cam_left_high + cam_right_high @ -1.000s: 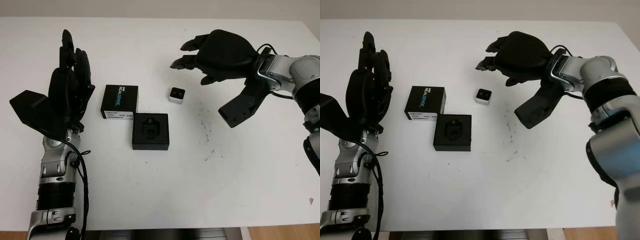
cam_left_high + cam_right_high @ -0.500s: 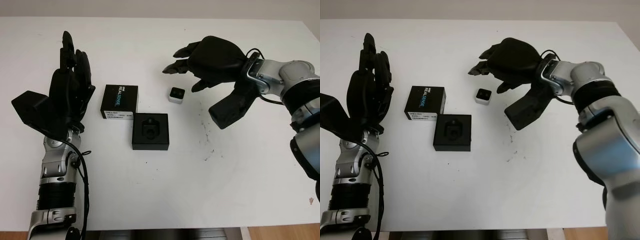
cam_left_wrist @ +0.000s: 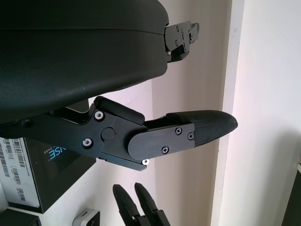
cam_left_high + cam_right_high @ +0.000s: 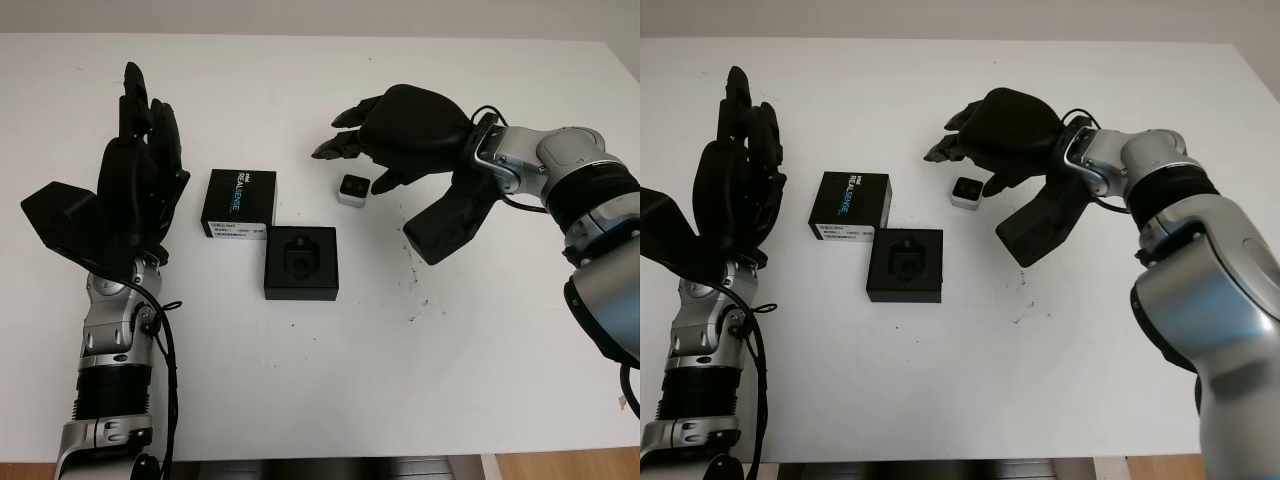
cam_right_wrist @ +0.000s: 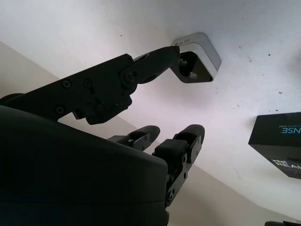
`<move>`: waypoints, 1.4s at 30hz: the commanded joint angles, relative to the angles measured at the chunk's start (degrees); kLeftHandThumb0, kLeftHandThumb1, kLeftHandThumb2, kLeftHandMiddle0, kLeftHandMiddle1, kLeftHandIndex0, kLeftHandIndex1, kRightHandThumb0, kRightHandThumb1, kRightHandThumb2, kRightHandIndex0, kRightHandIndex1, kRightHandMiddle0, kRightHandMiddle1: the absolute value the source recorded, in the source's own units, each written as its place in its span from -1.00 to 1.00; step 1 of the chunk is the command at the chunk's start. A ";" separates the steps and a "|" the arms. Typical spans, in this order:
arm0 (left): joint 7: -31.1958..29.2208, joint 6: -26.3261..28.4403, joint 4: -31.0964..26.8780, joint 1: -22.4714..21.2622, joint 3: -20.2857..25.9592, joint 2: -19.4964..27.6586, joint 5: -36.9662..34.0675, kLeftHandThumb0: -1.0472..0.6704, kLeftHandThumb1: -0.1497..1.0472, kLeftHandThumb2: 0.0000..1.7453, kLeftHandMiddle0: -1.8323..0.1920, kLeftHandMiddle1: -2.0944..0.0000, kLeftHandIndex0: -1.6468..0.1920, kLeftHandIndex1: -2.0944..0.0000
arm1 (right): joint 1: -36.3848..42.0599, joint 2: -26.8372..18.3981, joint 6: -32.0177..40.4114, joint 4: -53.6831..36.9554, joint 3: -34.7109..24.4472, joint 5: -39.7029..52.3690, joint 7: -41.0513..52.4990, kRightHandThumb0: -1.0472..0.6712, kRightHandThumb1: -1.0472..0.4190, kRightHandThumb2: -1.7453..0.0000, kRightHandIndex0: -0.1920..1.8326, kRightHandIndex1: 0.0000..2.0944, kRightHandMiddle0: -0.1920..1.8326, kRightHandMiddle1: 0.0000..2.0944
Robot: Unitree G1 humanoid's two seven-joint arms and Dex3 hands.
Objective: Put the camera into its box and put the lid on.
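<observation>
The left hand (image 4: 140, 190) stands upright and open at the left, holding nothing. Next come the black printed lid (image 4: 239, 203) and, nearer, the black foam-lined box (image 4: 301, 263), ready. The small silver cube camera (image 4: 353, 189) lies right of them; the open right hand (image 4: 400, 128) hovers over it, thumb beside it, probably for grasping. Whether the thumb touches is unclear.

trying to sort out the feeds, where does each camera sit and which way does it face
Left eye view: on the head, facing forward and down at the white table; left hand open at the left, right hand open over the camera.
Right eye view: same head, a little to the side; same scene, with the lid and the box.
Left wrist view: beside the left hand's fingers, looking past the lid.
Right wrist view: beside the right hand, its thumb at the camera.
Shared: camera and lid.
</observation>
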 commanded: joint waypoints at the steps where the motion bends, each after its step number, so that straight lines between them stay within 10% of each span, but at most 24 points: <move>1: -0.09 -0.24 -0.29 -0.62 0.33 0.28 -0.18 -0.61 1.00 -0.32 1.00 1.00 1.00 1.00 | 0.27 0.22 0.32 0.31 0.47 -0.07 0.22 -0.16 -0.69 0.94 -0.31 -0.90 -0.32 -0.86; 42: -0.45 0.07 -0.42 -0.29 0.49 0.55 -0.39 -0.63 1.00 -0.34 1.00 1.00 1.00 1.00 | 3.40 1.15 2.78 2.26 4.68 -2.01 -5.12 -0.07 -0.77 0.93 -0.14 -0.88 -0.10 -0.84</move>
